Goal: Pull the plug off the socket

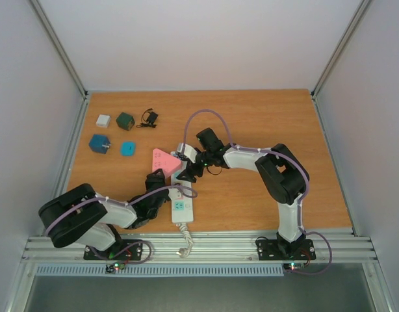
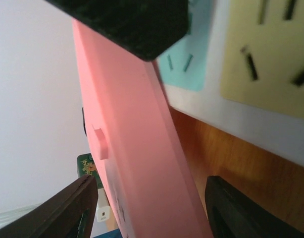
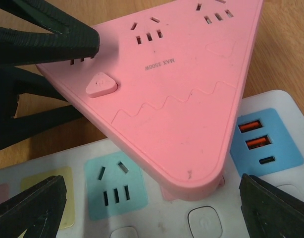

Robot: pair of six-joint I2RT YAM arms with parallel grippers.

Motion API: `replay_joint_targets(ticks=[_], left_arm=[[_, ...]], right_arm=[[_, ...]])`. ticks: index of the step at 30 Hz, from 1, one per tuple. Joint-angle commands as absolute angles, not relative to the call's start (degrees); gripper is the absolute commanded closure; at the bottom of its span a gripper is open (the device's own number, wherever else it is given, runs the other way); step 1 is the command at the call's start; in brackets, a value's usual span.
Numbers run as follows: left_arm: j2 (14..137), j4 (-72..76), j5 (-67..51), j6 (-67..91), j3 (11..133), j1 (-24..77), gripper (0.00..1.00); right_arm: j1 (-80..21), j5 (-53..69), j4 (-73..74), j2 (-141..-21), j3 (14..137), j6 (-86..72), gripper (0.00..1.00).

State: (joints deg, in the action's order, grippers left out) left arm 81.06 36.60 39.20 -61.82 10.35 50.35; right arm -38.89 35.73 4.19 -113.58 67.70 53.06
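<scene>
Pink triangular plug (image 3: 181,124) sits in the far end of the white socket (image 1: 181,209), which lies lengthwise between the arms, toward the near edge. Both sets of jaws are apart: right gripper (image 3: 152,203) above the plug, left gripper (image 2: 147,208) straddling its edge (nothing clamped). The grasp seems underway; next, close firmly and pull straight up.

The socket (image 1: 182,209), a long white strip with pastel outlet faces, lay lengthwise with its coiled cord at the near end. A pink triangular plug (image 1: 164,160) sat on its far end, mostly overhanging to the left.
</scene>
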Motion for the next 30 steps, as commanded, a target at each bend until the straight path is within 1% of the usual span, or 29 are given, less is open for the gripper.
replay_joint_targets(ticks=[1, 4, 10, 11, 14, 19, 24, 26, 30], left_arm=[[84.0, 50.2, 42.0, -61.2, 10.0, 50.6, 0.4], [86.0, 53.6, 43.4, -61.3, 10.0, 50.6, 0.42], [90.1, 62.9, 45.3, -63.1, 8.5, 50.6, 0.5], [90.3, 63.7, 45.5, -63.0, 8.4, 50.6, 0.53], [91.2, 64.9, 46.2, -62.4, 8.9, 50.7, 0.65], [93.4, 69.5, 47.9, -62.8, 8.9, 50.7, 0.77], [94.1, 72.5, 49.1, -63.4, 7.8, 50.7, 0.96], [94.3, 73.4, 49.7, -63.5, 7.6, 50.7, 0.99], [95.8, 78.1, 50.7, -63.6, 6.7, 51.3, 0.99]], right_arm=[[-38.6, 35.0, 7.2, -116.6, 66.6, 53.8, 0.04], [-38.6, 35.1, 7.7, -116.7, 66.7, 54.1, 0.04], [-38.6, 35.0, 9.1, -117.2, 66.9, 54.7, 0.04], [-38.7, 34.9, 9.4, -117.4, 67.0, 54.9, 0.04], [-38.7, 34.9, 10.0, -117.8, 67.4, 55.0, 0.04], [-38.6, 35.0, 10.2, -118.2, 67.6, 54.8, 0.04], [-38.7, 34.6, 10.4, -118.5, 67.6, 54.6, 0.04], [-38.7, 34.3, 10.4, -118.6, 67.6, 54.6, 0.04], [-38.7, 33.9, 10.4, -119.0, 67.6, 54.2, 0.04]])
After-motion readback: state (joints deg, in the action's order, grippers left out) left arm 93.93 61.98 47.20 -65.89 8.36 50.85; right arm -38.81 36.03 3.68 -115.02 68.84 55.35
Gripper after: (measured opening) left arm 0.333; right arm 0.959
